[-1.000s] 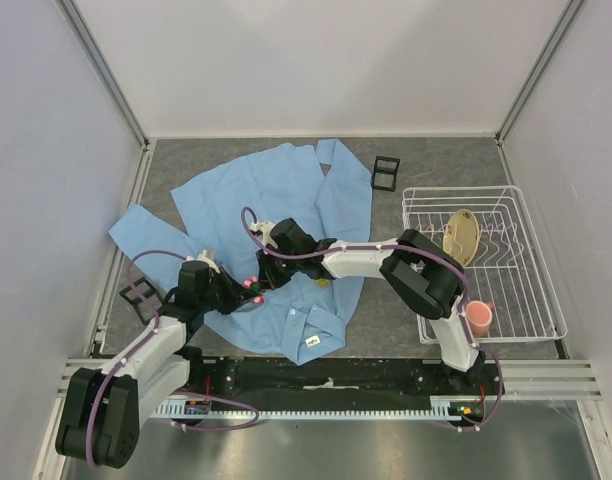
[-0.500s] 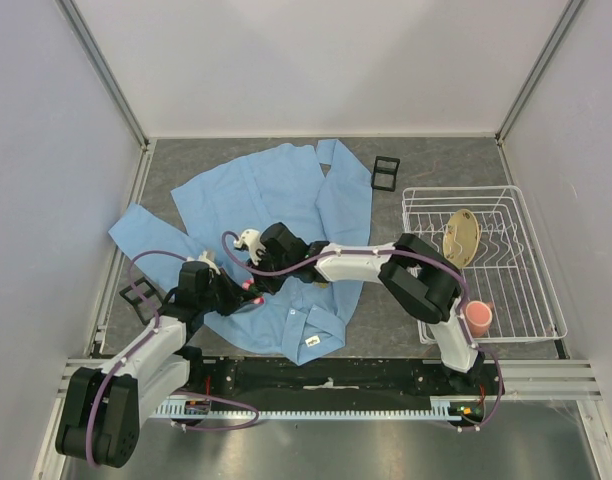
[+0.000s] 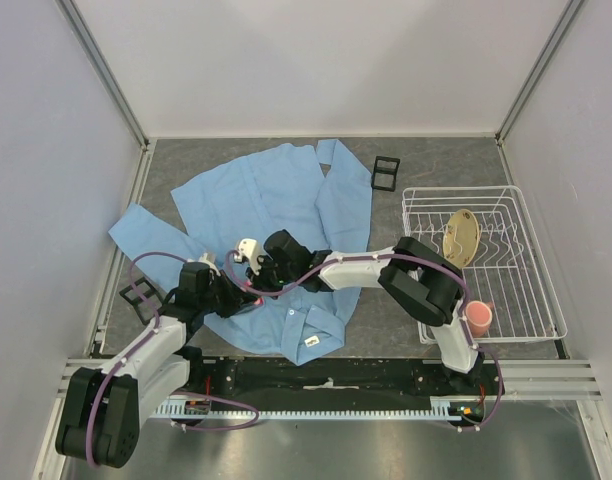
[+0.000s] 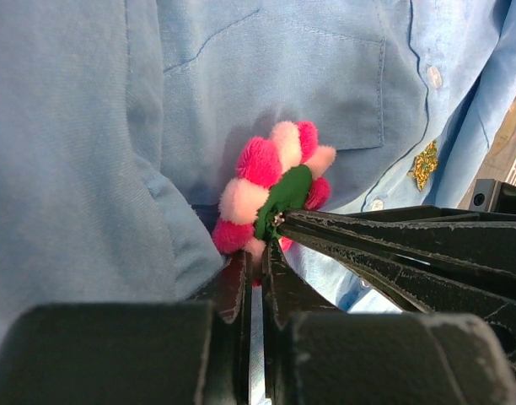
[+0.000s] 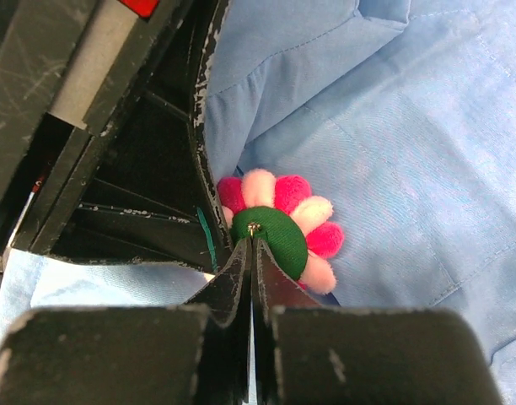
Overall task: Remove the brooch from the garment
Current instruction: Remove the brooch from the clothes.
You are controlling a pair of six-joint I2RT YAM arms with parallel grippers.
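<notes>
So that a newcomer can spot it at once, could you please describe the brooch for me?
Find the large light blue shirt; at the top edge of its chest pocket sits the brooch. It is a fluffy flower of bright pink and pale pink petals round a green disc, unlike the small flat gold emblem off to its side.

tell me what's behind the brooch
The light blue garment, at its chest pocket. The brooch itself covers the cloth directly beneath, so where it's pinned can't be seen.

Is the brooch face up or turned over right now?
Turned over: the brooch shows its green backing and metal pin to both wrist cameras, pink petals behind.
</notes>
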